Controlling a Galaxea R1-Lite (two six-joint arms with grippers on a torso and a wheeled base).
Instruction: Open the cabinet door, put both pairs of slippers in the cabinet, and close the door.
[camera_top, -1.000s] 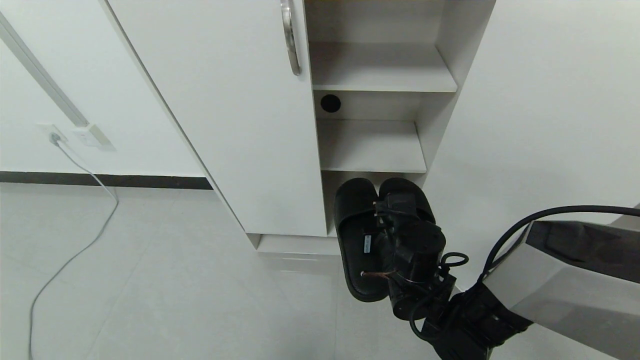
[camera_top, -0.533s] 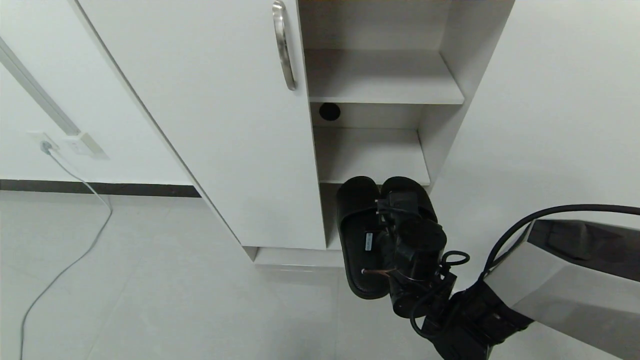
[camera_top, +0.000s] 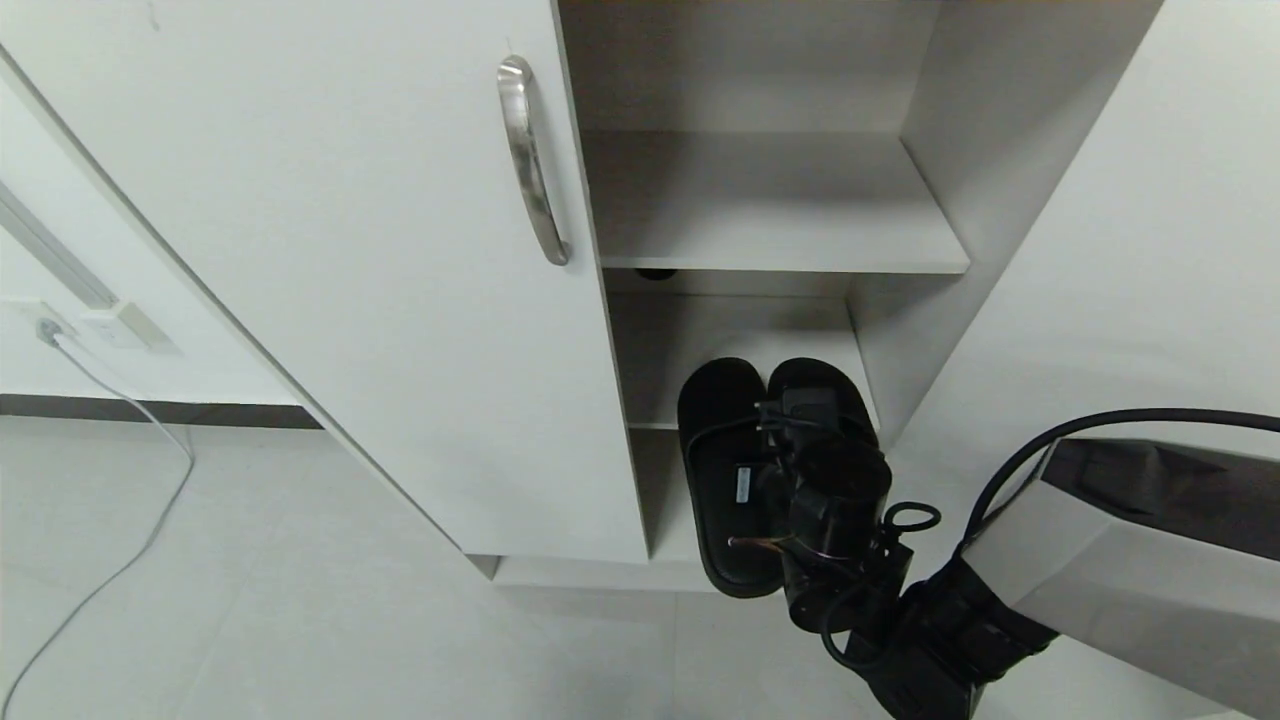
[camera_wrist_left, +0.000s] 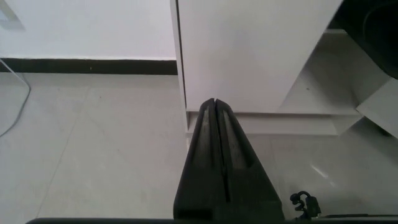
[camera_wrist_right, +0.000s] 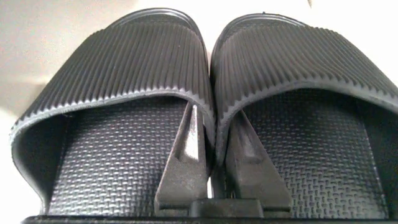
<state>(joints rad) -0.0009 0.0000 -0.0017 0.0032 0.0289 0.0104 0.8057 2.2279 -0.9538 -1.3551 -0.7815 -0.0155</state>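
Cable (camera_top: 120, 560) trails on the floor left of the cabinet (camera_top: 330, 250). A steel handle (camera_top: 530, 165) sits on the cabinet's left door. The left gripper (camera_wrist_left: 214, 102) is low before the cabinet base, fingers pressed together, empty. The cabinet's right bay is open. Black slippers (camera_top: 725, 450) hang paired before its lower shelf (camera_top: 720, 330), toes inward. The right gripper (camera_wrist_right: 216, 118) pinches their inner walls together.

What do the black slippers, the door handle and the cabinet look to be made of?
Black slippers: likely moulded rubber or foam, matte; ribbed straps and pebbled footbeds suggest it.
Door handle: probably brushed metal, going by its silvery sheen and soft highlights.
Cabinet: seemingly laminated board, smooth matte white; flat square-edged panels, core hidden.
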